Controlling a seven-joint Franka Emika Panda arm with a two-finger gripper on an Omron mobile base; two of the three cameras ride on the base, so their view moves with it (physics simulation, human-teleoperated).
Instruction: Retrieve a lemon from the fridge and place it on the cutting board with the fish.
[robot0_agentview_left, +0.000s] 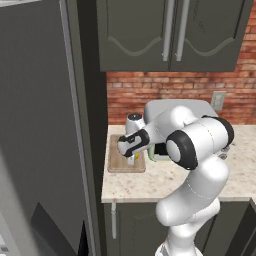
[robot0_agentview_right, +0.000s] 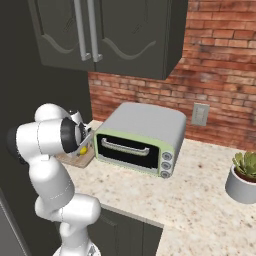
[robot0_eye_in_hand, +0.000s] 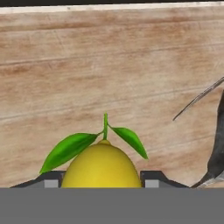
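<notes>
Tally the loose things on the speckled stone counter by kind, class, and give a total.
Small yellow lemon with green leaves: 1
Tan wooden cutting board: 1
Dark slim fish: 1
Pale green and grey toaster oven: 1
Green succulent in grey pot: 1
Total: 5

Even, soft rendered light, faint shadows, no glare; base views slightly coarse, hand view sharp

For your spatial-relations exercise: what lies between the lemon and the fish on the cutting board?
In the hand view, only bare cutting board lies between the lemon and the fish.
</notes>
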